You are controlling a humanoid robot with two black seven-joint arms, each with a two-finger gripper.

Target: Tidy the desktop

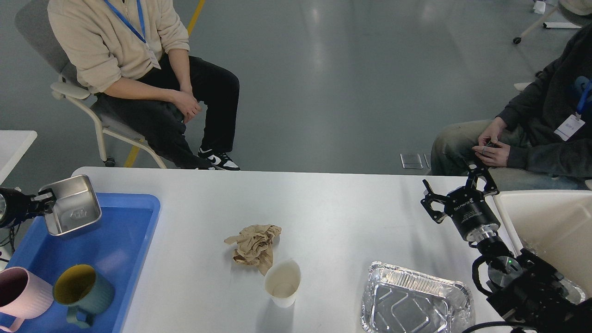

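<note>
Plainly, the step in hand looks like stowing the square stainless-steel tray point(73, 204), which my left gripper point(46, 200) pinches by its near-left rim, fingers closed on the metal, holding it tilted over the far corner of the blue plastic tray point(138, 231). To do it well I would judge it best to lower the steel tray until it sits flat on the blue floor just below the gripper, clear of the pink ribbed mug point(21, 292) and the green mug with a yellow inside point(83, 290) that stand nearer to me, and only then part the fingers. My right gripper point(458, 196) hangs with fingers spread wide and nothing in them, just beside the cream-coloured bin point(545, 222). The large white desktop point(323, 203) lies beneath and between both grippers, its long axis running from one to the other, its far edge facing two seated people. Between the grippers lie a crumpled brown paper wad point(254, 243), a white paper cup point(283, 283) and a foil container point(416, 300).
</note>
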